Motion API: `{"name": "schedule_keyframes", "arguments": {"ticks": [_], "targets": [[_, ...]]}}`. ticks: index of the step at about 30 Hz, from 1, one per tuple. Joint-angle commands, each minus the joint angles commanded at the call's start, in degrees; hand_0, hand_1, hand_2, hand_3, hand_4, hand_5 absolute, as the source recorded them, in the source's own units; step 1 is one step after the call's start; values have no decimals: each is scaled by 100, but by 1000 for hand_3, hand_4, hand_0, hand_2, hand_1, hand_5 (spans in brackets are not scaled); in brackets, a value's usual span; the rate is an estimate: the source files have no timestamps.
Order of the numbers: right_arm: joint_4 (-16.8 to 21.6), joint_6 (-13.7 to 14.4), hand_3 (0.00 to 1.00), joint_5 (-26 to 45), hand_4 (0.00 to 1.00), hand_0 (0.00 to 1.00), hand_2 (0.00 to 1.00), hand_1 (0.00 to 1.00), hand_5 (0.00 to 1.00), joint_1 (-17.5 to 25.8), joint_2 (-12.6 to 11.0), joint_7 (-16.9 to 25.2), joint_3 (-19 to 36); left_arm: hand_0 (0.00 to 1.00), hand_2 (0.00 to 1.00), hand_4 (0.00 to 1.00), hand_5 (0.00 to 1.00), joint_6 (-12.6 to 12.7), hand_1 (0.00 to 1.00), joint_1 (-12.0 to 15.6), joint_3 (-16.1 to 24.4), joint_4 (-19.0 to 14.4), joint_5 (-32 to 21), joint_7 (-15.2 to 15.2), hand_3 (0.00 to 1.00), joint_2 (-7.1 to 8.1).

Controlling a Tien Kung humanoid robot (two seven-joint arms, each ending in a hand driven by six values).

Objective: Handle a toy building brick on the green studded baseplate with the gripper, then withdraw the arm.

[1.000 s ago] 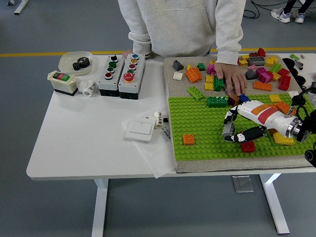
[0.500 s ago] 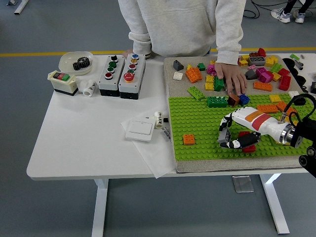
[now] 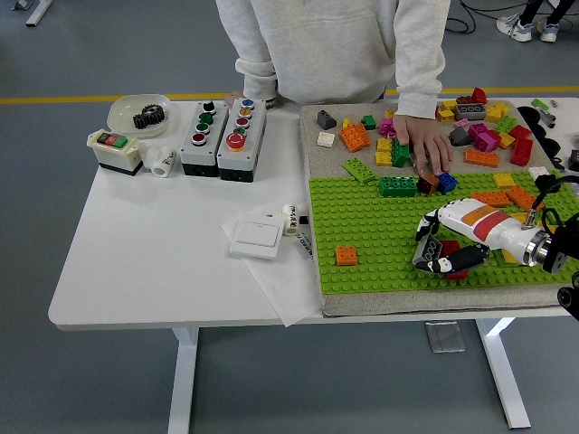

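**Red brick under the right hand, lower right of the baseplate**

Red brick point(image 3: 450, 248), a small blocky piece, sits on the green studded baseplate point(image 3: 371, 244) in the lower right of the frame. I see the right hand point(image 3: 441, 249), glossy white shell with black fingers point(image 3: 460, 261), curled down over it, the fingers closed on a grey brick from both sides. Its orange-banded forearm runs off toward the right edge.

A small orange brick point(image 3: 346, 255) stands alone lower left on the plate, well apart from the hand. A dark green brick point(image 3: 397, 186) sits at the plate's top edge. Above it, on the grey fabric mat point(image 3: 331, 154), lies a loose heap of coloured bricks point(image 3: 484, 127).

At the far side, a person in a pale sweatshirt rests one hand point(image 3: 423, 143) flat on bricks on the mat.
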State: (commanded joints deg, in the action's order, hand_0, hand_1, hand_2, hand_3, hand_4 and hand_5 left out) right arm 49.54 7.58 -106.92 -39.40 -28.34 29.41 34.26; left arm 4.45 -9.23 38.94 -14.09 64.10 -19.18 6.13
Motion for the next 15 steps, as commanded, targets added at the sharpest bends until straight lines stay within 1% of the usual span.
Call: {"name": "schedule_keyframes", "arguments": {"ticks": [5, 6, 11, 12, 15], "targets": [[40, -48, 564, -69, 839, 715, 594, 571, 488, -13, -9, 13, 2, 736, 747, 666, 604, -3, 740, 4, -2, -1, 0, 2, 599, 1], [44, -51, 645, -73, 862, 723, 665, 608, 469, -16, -8, 18, 3, 735, 747, 666, 604, -4, 742, 3, -2, -2, 2, 2, 599, 2], [59, -23, 645, -68, 862, 723, 665, 608, 469, -35, 4, 67, 5, 735, 747, 666, 604, -10, 742, -8, -20, -4, -12, 2, 599, 5], [58, -10, 773, -56, 896, 731, 721, 641, 464, -37, 7, 77, 12, 736, 747, 667, 603, -9, 742, -10, -22, -4, -17, 3, 600, 5], [47, 26, 773, -25, 896, 731, 721, 641, 464, -46, 14, 102, 25, 736, 747, 667, 603, -11, 742, -16, -30, -4, -26, 6, 600, 7]]}}
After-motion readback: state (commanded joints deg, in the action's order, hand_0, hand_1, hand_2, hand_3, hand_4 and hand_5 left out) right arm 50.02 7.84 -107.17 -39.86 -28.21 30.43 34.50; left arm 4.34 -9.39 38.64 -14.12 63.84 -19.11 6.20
